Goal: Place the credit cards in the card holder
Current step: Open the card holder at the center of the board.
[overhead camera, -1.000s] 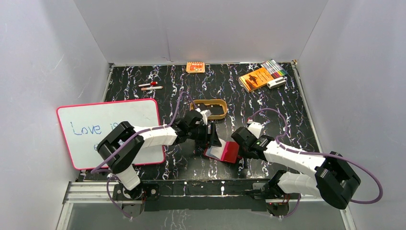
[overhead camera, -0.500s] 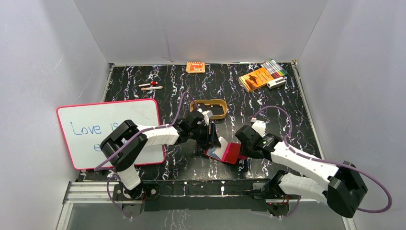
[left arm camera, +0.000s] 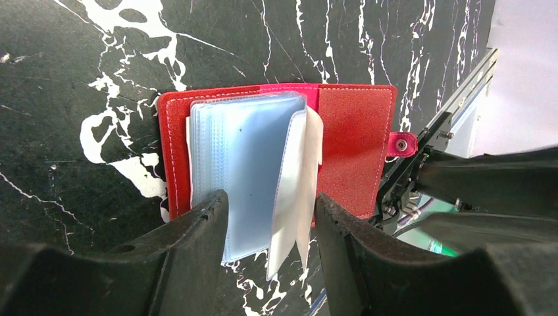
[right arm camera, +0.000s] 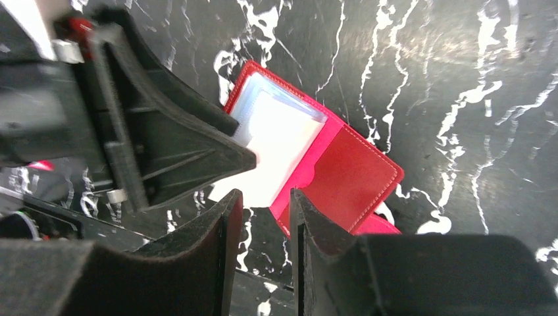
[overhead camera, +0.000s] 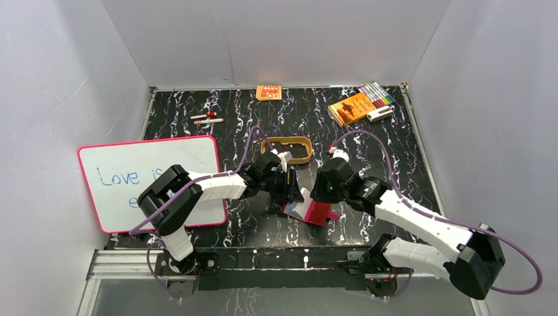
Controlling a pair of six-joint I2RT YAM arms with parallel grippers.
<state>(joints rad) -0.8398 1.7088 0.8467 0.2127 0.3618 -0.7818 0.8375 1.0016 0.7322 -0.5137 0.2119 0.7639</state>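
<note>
From above, the right gripper [overhead camera: 316,195] is swinging inward over the open card holder [overhead camera: 317,212] lying near the table [overhead camera: 408,151] front edge, while the left wrist is showing the left gripper [left arm camera: 271,204] straddling its clear sleeves [left arm camera: 243,158], jaws spread, and the right wrist is showing jaws narrowly parted, empty.

Red card holder [left arm camera: 355,151] open flat, clear sleeves [left arm camera: 243,171] fanned

whiteboard [overhead camera: 131,155]: "Love is" is handwritten in blue; a second line is mostly hidden | orange packet [overhead camera: 268,92]: print is seen but cannot be read
</note>
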